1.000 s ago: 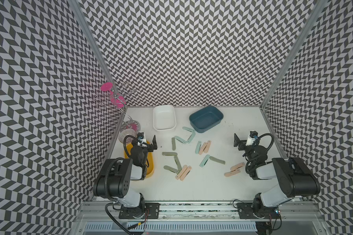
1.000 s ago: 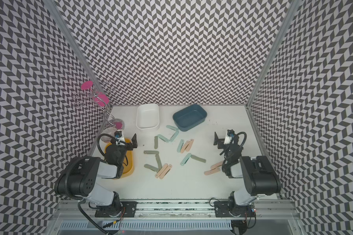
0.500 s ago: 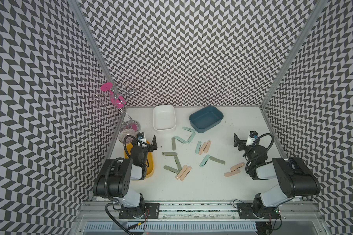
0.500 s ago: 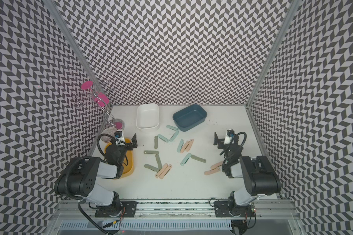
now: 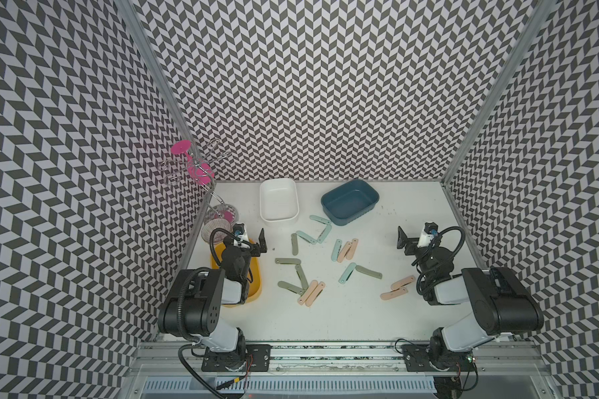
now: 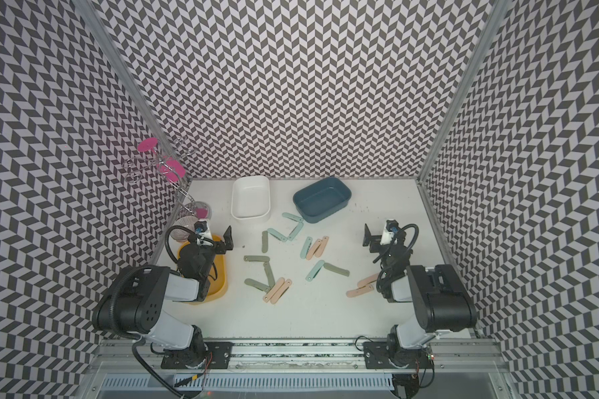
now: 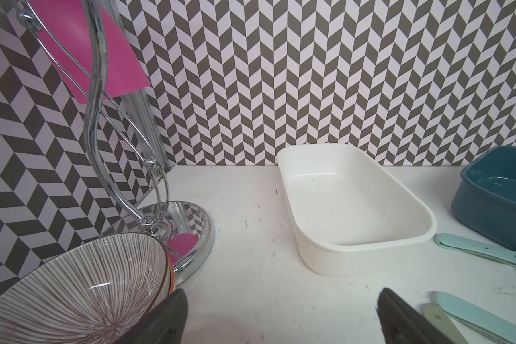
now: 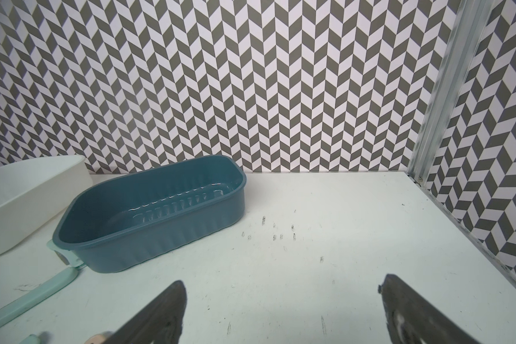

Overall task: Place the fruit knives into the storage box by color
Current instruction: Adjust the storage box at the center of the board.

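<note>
Well, left of the white box [image 5: 279, 203] sits the yellow box [image 5: 256, 279], its inside mostly hidden from me. My left gripper [image 7: 280, 292] gapes wide, holding nothing. The white box and the blue box [image 5: 350, 202] to its right show bare floors. Fruit knives [image 5: 311, 293] lie scattered on the table [image 5: 325, 321] in front of the white box. My right gripper [image 8: 280, 281] is likewise spread and holding nothing.

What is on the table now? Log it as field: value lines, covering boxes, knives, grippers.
white box: empty
blue box: empty
yellow box: mostly hidden under left arm
peach knives: loose on table
olive knives: loose on table
mint knives: loose on table
left gripper: open, empty
right gripper: open, empty
</note>
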{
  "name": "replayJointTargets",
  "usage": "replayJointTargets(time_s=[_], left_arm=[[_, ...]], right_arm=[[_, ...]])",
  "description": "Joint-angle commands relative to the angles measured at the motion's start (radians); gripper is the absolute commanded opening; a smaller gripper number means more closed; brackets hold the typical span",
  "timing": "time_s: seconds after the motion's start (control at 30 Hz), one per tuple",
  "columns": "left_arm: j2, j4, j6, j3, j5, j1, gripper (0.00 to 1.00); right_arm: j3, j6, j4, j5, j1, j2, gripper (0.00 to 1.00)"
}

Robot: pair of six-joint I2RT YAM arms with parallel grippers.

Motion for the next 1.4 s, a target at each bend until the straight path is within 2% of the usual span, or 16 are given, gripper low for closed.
replayJointTargets(time_s=[0.0, 0.13, 0.23, 0.33, 0.4, 0.5, 0.63, 0.77, 0.83, 0.9, 1.03, 1.13, 1.23, 1.37], left_arm=[[-0.009, 0.024, 0.002, -0.002, -0.005, 0.0, 1.0], [-0.054, 0.013, -0.046, -0.013, -0.079, 0.011, 1.0], [-0.12, -0.122, -0.052, 0.023, -0.102, 0.015, 1.0], [-0.17, -0.244, -0.054, 0.056, -0.152, 0.015, 1.0], [-0.193, -0.319, -0.067, 0.072, -0.201, 0.019, 1.0], [-0.232, -0.4, -0.097, 0.086, -0.233, 0.027, 1.0], [-0.288, -0.484, -0.156, 0.113, -0.256, 0.027, 1.0], [-0.334, -0.611, -0.249, 0.171, -0.272, 0.027, 1.0], [-0.349, -0.682, -0.304, 0.203, -0.27, 0.027, 1.0], [-0.365, -0.737, -0.356, 0.231, -0.249, 0.028, 1.0], [-0.394, -0.834, -0.462, 0.28, -0.172, 0.018, 0.99], [-0.409, -0.914, -0.501, 0.333, -0.119, -0.014, 0.99], [-0.416, -0.986, -0.502, 0.383, -0.084, -0.074, 0.99], [-0.419, -1.061, -0.463, 0.432, -0.085, -0.175, 0.99]], right_arm=[[0.0, 0.002, 0.051, 0.025, 0.001, -0.002, 1.0], [-0.001, 0.029, -0.009, 0.097, 0.0, -0.074, 1.0], [-0.001, 0.034, -0.049, 0.123, 0.0, -0.122, 1.0], [0.005, 0.071, -0.112, 0.22, 0.002, -0.184, 1.0], [0.029, 0.126, -0.21, 0.292, 0.002, -0.227, 1.0], [0.117, 0.207, -0.464, 0.399, -0.001, -0.28, 1.0], [0.225, 0.301, -0.698, 0.4, -0.001, -0.299, 1.0], [0.299, 0.475, -0.843, 0.32, -0.004, -0.336, 1.0], [0.296, 0.527, -0.847, 0.269, -0.004, -0.366, 1.0], [0.286, 0.519, -0.808, 0.163, -0.007, -0.387, 1.0], [0.348, 0.486, -0.849, -0.046, -0.006, -0.378, 1.0], [0.431, 0.479, -0.924, -0.18, -0.004, -0.34, 0.93], [0.534, 0.499, -1.022, -0.25, 0.001, -0.284, 0.9], [0.663, 0.5, -1.159, -0.261, 0.026, -0.202, 0.88]])
